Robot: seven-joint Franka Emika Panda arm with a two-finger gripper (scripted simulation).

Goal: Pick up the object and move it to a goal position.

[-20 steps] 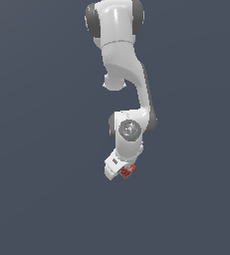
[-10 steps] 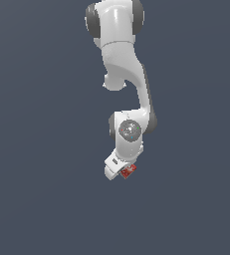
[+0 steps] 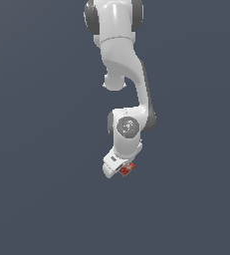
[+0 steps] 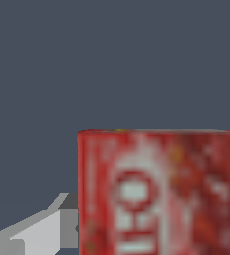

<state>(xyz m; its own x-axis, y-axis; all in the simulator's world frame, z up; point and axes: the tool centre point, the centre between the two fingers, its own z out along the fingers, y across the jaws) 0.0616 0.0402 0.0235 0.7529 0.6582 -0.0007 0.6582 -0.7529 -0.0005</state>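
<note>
red box with white lettering sits clamped in the gripper, at the arm's tip. gripper closed on it, one finger visible beside it. carry step; next, move to goal, none visible.

Across the last second very little is changing. In the exterior view the hand is holding its place just below the frame's centre, while the red box in its grip is staying beside the hand's lower tip.
</note>
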